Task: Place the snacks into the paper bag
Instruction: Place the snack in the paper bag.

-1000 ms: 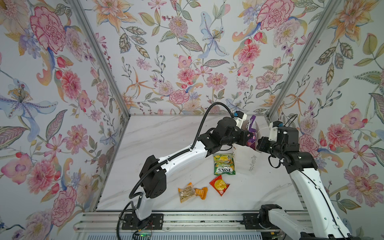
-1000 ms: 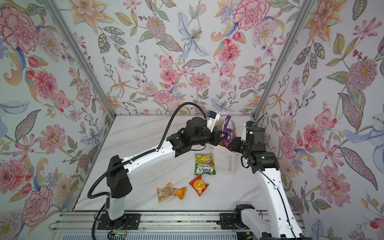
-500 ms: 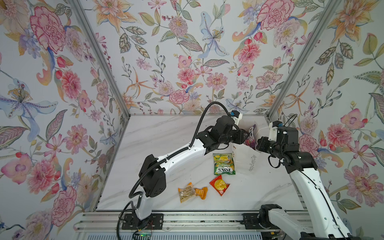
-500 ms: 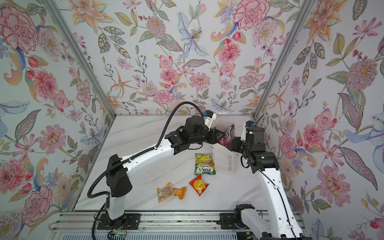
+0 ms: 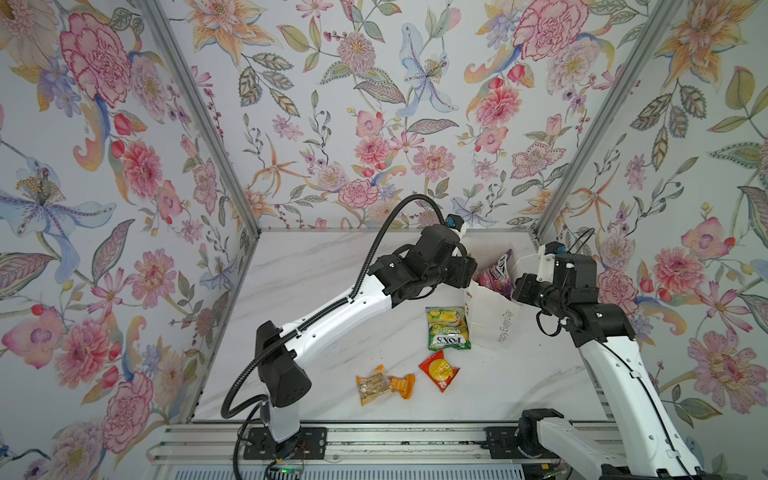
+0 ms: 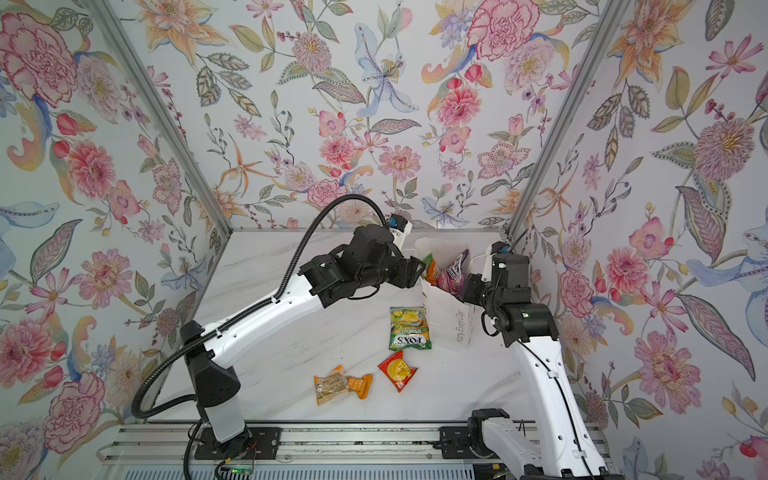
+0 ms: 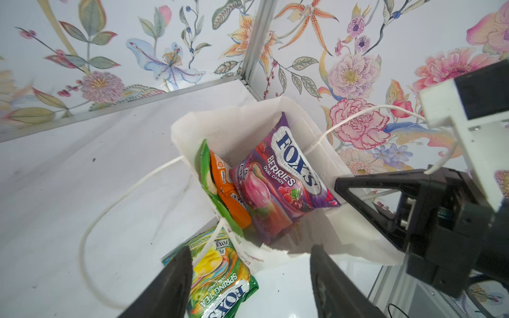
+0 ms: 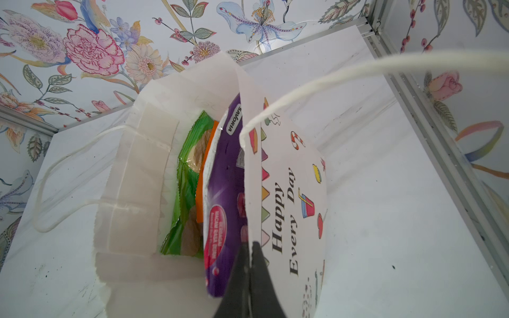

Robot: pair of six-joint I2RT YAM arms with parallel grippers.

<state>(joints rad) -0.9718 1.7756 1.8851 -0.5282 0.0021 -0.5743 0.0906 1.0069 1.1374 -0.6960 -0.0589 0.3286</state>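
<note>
The white paper bag (image 5: 494, 320) stands at the far right of the table, mouth up. Inside it lean a purple FOX'S bag (image 7: 283, 176), an orange packet (image 7: 228, 190) and a green chips bag (image 7: 205, 176). My left gripper (image 7: 252, 247) hovers open and empty just beside the bag's mouth. My right gripper (image 8: 251, 245) is shut on the bag's printed wall (image 8: 289, 192) at its rim. On the table lie a green FOX'S bag (image 5: 448, 328), a red-orange sachet (image 5: 438, 370) and orange-wrapped bars (image 5: 384, 384).
Flowered walls close in the marble table (image 5: 316, 266) at the back and on both sides. One cord handle (image 7: 115, 203) droops over the table on the bag's left. The metal rail (image 5: 374, 440) runs along the front edge.
My left gripper opened and let the purple FOX'S bag drop into the paper bag, then drew back a little to the left. The right arm has kept still.
</note>
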